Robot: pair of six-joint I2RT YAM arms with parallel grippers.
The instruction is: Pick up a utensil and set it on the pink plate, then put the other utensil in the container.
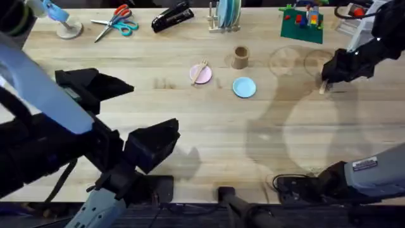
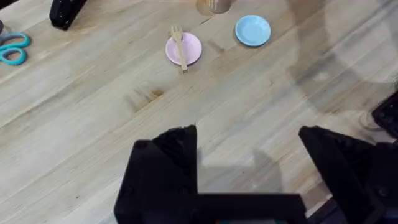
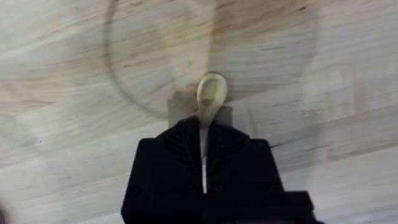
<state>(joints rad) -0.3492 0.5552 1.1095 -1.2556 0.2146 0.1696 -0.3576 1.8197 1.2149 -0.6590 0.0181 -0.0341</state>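
right gripper (image 3: 204, 163) has its black fingers pinched on the handle of the wooden spoon (image 3: 210, 98), whose oval bowl sticks out ahead of the fingertips over the table (image 1: 190, 136). from overhead this claw (image 1: 329, 81) sits at the far right of the table, well apart from the brown container (image 1: 240, 57). left gripper (image 2: 249, 162) hangs spread wide with nothing in it, back toward the near side. fork (image 2: 179, 45) lies across the pink plate (image 2: 188, 50), so that half looks done. the spoon is probably light, stiff and smooth, thin enough to twist in a pinch; a mid-handle hold seems safest, bowl kept level. blue plate (image 1: 244, 87) sits just beside the route to the cup.
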